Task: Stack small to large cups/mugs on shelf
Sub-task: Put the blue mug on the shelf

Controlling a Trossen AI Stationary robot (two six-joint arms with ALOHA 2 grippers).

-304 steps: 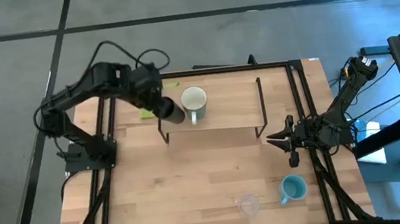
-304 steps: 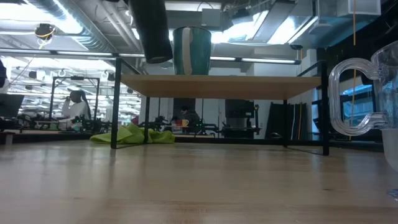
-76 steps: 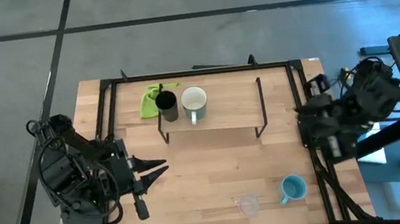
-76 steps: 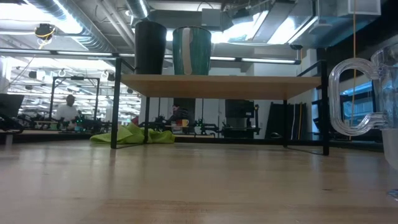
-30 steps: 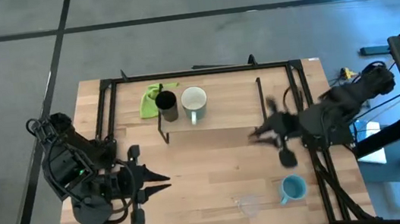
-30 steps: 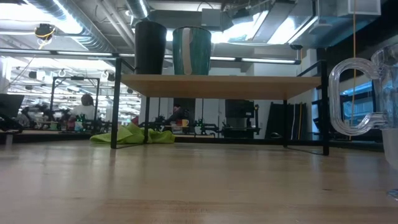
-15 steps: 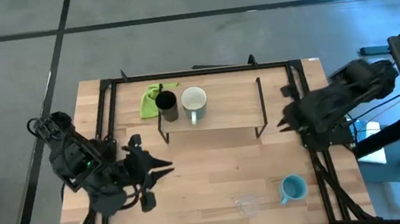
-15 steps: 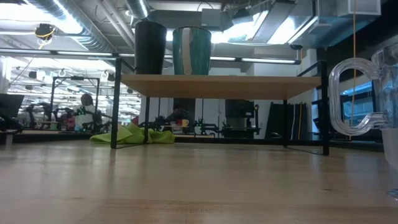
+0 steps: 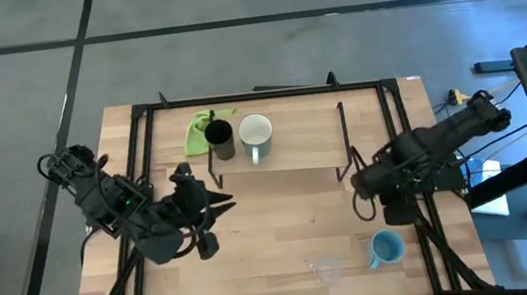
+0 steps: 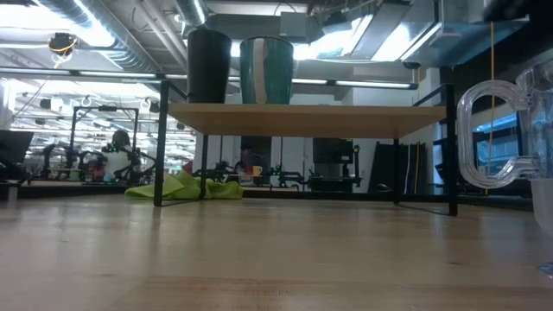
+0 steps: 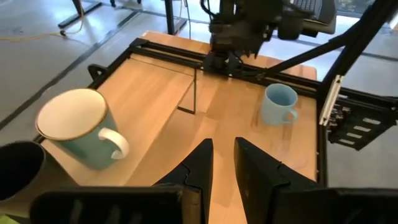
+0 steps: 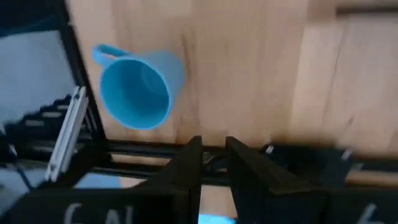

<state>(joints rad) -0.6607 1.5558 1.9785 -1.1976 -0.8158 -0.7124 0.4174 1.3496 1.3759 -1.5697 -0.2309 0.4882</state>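
Hovering near the light blue mug (image 9: 387, 248) at the table's (image 9: 284, 236) front-right, the right claw (image 9: 359, 201) is narrow and empty. It should widen, drop over the rim w/ handle clear. Black cup (image 9: 221, 140) and white mug (image 9: 256, 133) are on the shelf (image 9: 303, 143); left claw (image 9: 221, 210) narrow.

Clear cup (image 10: 510, 147) cut by frame edge

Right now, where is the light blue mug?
In the high view, the light blue mug stands on the table's near right part, beside the clear cup.
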